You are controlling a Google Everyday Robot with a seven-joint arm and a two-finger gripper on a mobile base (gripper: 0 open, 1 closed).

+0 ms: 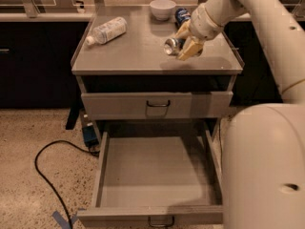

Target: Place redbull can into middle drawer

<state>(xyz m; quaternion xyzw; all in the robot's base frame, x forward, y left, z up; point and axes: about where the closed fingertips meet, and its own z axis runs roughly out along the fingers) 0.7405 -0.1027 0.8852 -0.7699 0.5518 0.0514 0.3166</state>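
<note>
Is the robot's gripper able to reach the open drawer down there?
Probably yes. The gripper, shut on the redbull can above the cabinet top, has the middle drawer pulled out below, nothing covering it.

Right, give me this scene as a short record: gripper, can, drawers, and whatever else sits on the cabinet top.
gripper: over the cabinet top's right side, shut on the redbull can
redbull can: tilted, silver top showing
middle drawer: pulled open, nothing in it
upper drawer: closed
bottle: lying on its side, left of the top
bowl: upright at the back
dark-blue can: beside the bowl, behind the gripper
</note>
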